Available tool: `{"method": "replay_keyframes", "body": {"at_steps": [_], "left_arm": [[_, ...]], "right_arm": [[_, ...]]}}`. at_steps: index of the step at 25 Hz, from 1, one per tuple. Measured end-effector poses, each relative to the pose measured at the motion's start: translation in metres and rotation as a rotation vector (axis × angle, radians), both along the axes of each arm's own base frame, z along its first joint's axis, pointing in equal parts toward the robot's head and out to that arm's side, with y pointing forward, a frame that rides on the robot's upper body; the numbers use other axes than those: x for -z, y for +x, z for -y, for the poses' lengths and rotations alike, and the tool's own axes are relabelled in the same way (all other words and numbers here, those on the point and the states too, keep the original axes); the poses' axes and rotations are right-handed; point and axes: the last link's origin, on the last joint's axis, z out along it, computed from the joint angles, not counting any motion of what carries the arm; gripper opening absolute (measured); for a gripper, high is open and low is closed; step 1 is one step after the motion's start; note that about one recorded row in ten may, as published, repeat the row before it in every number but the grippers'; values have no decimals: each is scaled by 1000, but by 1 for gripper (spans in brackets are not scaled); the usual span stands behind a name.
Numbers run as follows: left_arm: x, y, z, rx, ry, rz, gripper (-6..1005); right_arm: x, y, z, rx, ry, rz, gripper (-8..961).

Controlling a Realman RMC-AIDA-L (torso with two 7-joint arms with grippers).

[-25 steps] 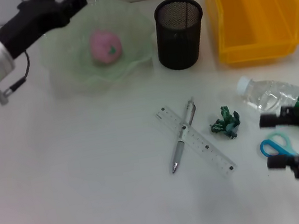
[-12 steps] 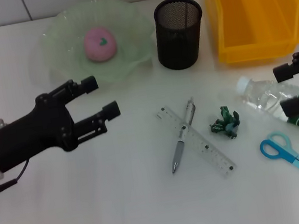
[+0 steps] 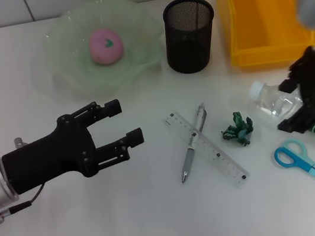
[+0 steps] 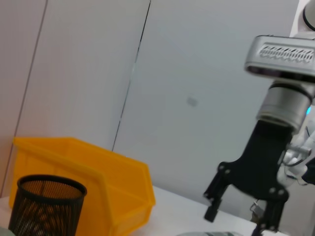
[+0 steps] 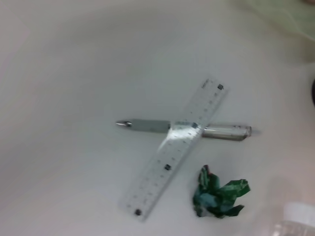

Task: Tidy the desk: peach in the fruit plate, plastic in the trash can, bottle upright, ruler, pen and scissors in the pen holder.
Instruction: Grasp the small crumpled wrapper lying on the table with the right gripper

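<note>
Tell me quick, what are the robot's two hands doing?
Left gripper: open, holding nothing, above the table.
Right gripper: open, down over the bottle, not closed on it.

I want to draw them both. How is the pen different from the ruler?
The pen is silvery grey, round and narrow with a pointed tip; the ruler is clear, flat and wider, with little marks along it. The ruler is longer than the pen. The pen lies under the ruler, showing through it where they cross. Both lie flat on the white desk, making an X.
</note>
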Motion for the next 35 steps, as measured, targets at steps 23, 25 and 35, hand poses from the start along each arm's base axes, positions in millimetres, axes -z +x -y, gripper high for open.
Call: {"method": "replay_keyframes", "body": {"at_steps": [23,25,35], "left_arm": [[12,2,-9,-23,-17,-44,793],[12,1,-9,-25,-16,-43,793],[12,1,-9,-24,-9,-45,791]], "right_arm": [[84,22,-21,-26,-11,30,704],[85,22,-21,-26,-10,28,703],[93,24,-22,-38,-6,9,484]]}}
